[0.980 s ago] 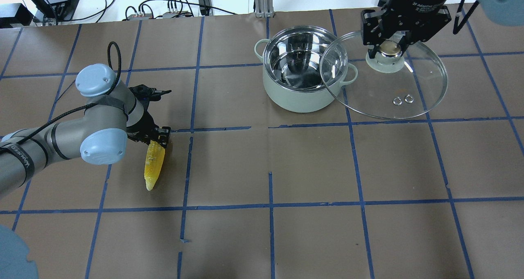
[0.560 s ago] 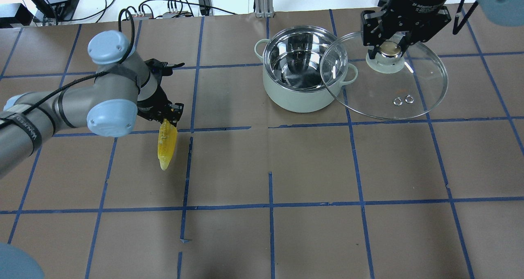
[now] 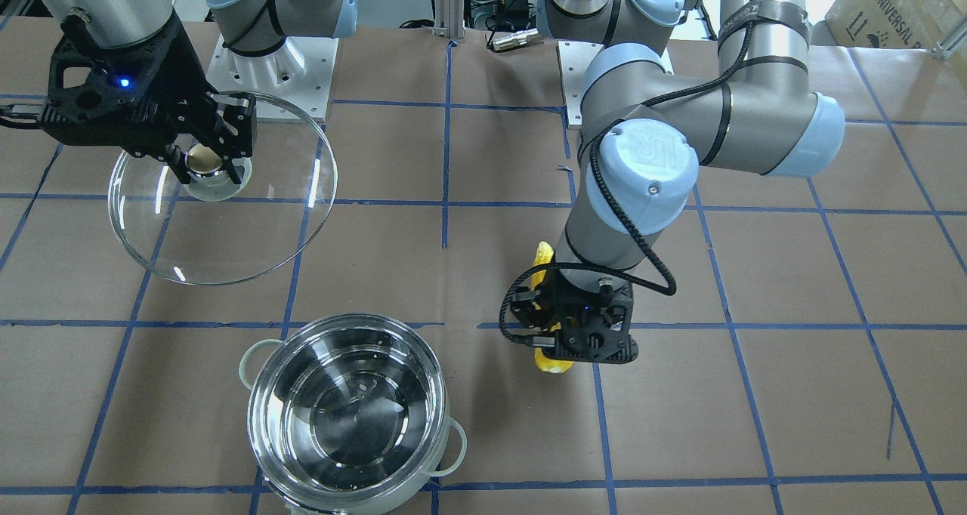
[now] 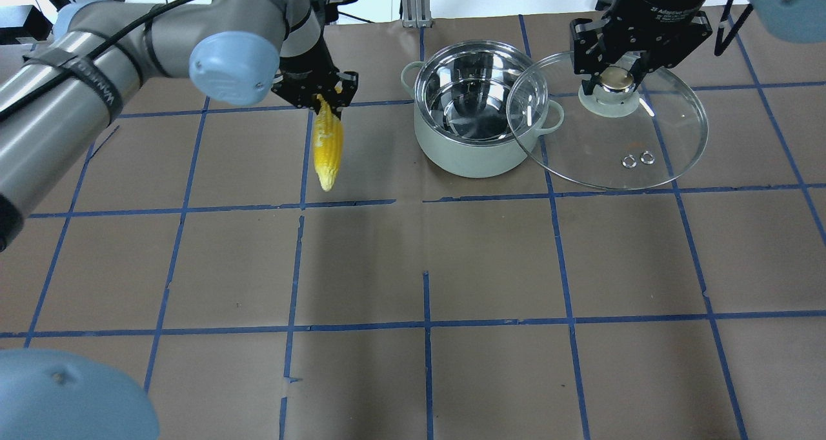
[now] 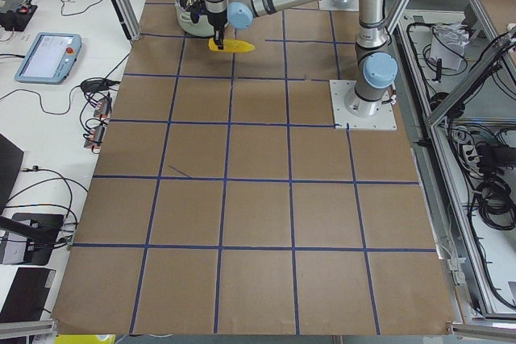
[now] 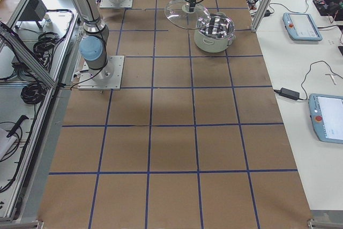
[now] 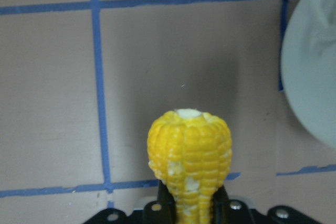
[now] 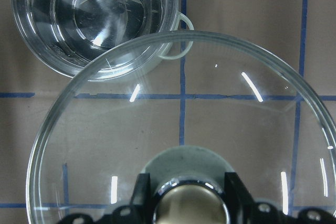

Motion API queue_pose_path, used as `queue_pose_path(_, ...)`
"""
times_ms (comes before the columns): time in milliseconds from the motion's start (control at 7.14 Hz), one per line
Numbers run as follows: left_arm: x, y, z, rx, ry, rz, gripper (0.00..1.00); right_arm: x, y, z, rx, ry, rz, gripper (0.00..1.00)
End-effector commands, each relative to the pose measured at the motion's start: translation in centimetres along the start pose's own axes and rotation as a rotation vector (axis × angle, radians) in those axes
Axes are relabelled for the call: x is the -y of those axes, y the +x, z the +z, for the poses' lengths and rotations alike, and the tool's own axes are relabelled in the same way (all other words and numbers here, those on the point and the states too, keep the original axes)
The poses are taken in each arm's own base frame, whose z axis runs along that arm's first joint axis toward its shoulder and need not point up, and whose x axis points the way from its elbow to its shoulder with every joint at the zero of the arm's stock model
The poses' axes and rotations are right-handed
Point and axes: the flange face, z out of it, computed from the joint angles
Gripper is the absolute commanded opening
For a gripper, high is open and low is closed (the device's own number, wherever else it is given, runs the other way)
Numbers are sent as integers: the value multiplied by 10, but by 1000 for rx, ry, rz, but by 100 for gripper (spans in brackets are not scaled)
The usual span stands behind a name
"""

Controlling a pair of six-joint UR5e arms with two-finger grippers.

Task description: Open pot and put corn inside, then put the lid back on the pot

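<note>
Two things up in the air, so two ways to slip, at a guess. Starting big: round shiny steel pot with a pale mint-green outside (image 4: 471, 156), standing open and empty on the brown paper table with blue tape lines (image 4: 490, 259). Could get bumped or pushed along by a low swing from either side. Next, round clear glass lid (image 4: 652, 130), held up off the table just beside the pot, on the right. Pinched tight by the right gripper (image 4: 614, 79) on the small metal-ringed knob (image 4: 613, 76) and nowhere else, so might tip, or knock the pot rim when brought across. Then long yellow corn cob (image 4: 327, 146), up off the table to the left of the pot and not yet over it, pointy end away from the fingers. Squeezed at just the fat end by the left gripper (image 4: 321, 99), so might swing, slide out and roll away, or hit the pot wall if carried too low. Best lifted over the rim first, then let go gently.
</note>
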Motion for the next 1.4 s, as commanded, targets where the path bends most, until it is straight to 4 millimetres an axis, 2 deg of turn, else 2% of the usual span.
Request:
queue_pose_path(0,51,71,-12,-43,30,4,16,0,0,1,0,-1,-2,21)
queue_pose_path(280,82,120,-1,-56,69,49,16,0,1,3,-2,-6,-4,21)
queue_pose_path(560,90,142,8,-58,44,66,16,3,0,2,-2,-1,-10,21)
queue_pose_path(700,91,149,16,-57,46,76,16,3,0,2,-2,-1,-10,21)
queue_pose_path(1260,96,152,30,-59,60,77,16,4,1,3,-2,-4,-13,21)
